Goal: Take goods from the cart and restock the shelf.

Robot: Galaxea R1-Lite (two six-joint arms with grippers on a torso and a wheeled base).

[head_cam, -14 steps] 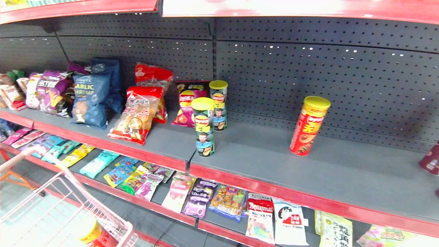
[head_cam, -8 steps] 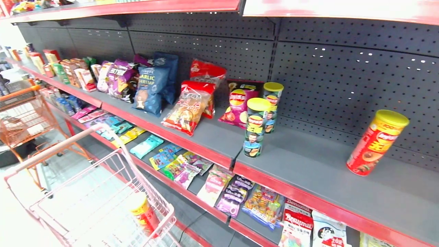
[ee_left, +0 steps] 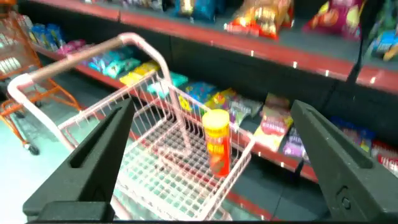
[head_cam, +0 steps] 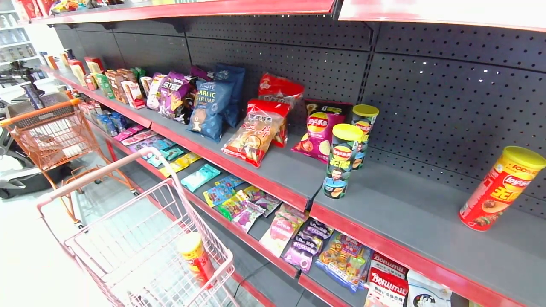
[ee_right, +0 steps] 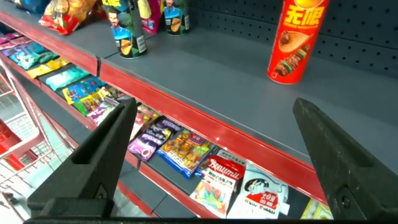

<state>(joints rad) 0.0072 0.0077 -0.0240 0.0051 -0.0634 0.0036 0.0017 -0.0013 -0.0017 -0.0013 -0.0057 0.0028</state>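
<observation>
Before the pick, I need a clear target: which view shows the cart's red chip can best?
Left wrist view: the red chip can stands upright, central. Head view: smaller, inside the pink cart. Right wrist view: faces the shelf.

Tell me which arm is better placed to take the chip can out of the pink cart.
Left. The left end effector, open, points toward the pink cart with the chip can framed between its fingers; the right end effector, also open, faces the gray shelf, away from the cart.
</observation>
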